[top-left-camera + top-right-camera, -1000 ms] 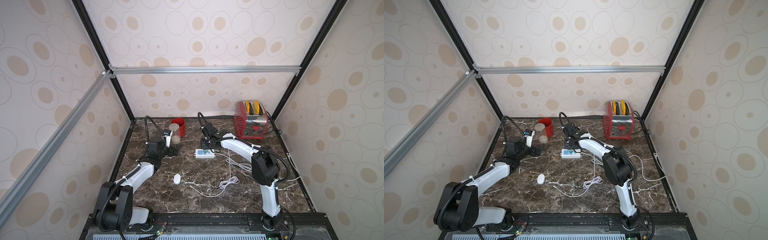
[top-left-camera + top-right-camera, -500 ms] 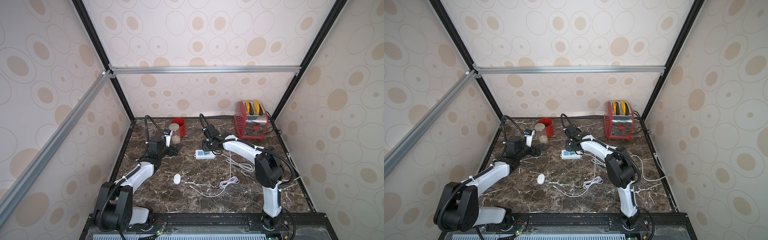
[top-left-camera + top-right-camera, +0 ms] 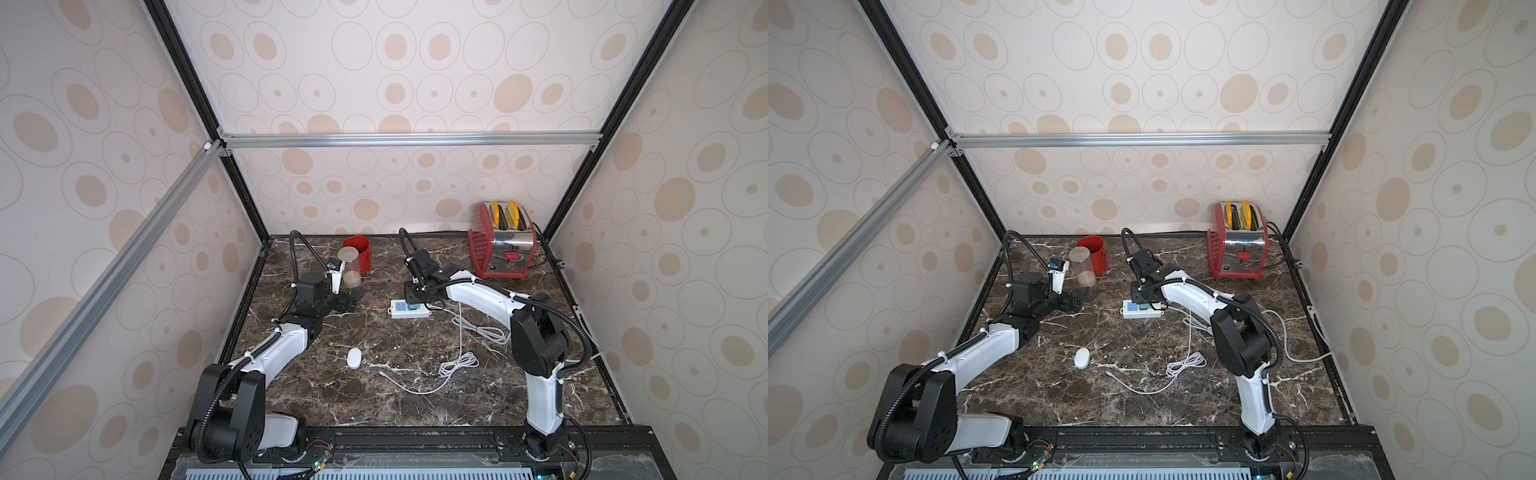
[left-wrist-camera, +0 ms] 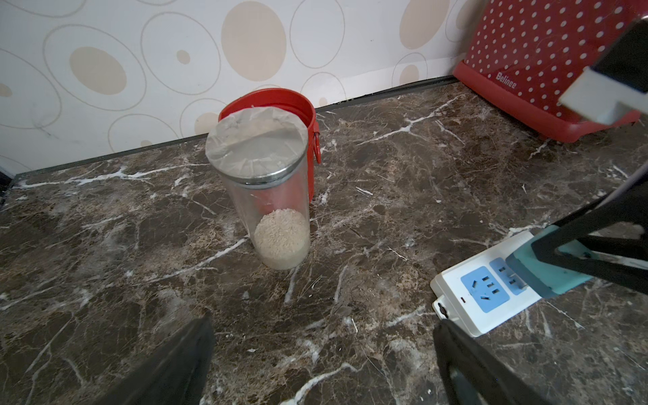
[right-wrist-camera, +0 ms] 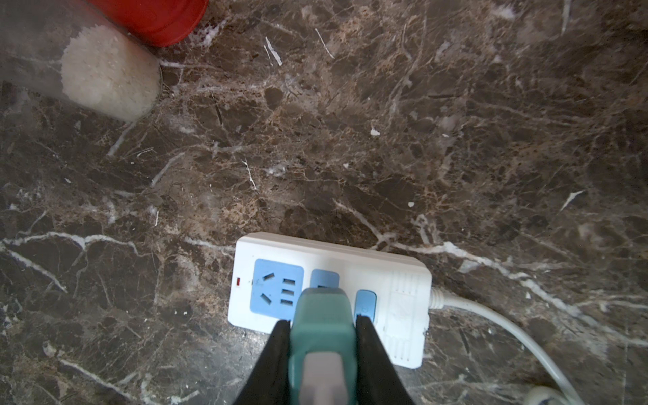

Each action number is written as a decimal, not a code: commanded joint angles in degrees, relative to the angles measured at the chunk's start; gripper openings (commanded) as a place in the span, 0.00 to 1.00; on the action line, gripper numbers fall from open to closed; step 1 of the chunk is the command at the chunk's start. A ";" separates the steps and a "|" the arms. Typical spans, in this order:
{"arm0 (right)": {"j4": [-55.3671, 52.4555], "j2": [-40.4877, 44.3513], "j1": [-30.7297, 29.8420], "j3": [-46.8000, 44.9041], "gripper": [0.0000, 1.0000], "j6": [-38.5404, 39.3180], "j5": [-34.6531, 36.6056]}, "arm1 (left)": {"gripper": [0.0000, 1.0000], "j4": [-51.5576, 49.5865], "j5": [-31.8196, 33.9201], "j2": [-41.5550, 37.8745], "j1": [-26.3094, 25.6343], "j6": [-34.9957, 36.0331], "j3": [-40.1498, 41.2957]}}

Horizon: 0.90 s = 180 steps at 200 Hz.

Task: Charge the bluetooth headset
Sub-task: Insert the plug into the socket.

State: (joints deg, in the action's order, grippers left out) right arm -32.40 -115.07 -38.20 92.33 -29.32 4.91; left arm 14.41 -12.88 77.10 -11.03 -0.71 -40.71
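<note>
In both top views the small white oval plastic headset case (image 3: pixel 354 358) lay lower centre, untouched. Left wrist view: the left gripper (image 4: pixel 324 329) gaped, empty. Right wrist view: the right gripper (image 5: pixel 322 324) pinched the teal cube charger (image 5: pixel 321 315) against the white rectangular power strip (image 5: pixel 399 291); crooked prongs could've jammed or shoved it sideways.
</note>
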 commanded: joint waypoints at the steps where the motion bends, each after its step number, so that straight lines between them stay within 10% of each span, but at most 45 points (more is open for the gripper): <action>1: -2.77 0.44 -0.40 0.39 0.00 -0.62 -0.19 | 0.99 -0.29 0.21 -0.01 0.39 -0.26 -2.49; 180: -3.51 -3.06 -0.47 2.90 0.00 -0.84 0.81 | 0.99 -1.06 0.09 0.25 0.45 0.01 -2.83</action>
State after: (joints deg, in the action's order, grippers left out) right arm -32.21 -116.14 -38.20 93.65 -30.22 4.71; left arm 14.02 -12.91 77.10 -11.03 -0.69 -40.88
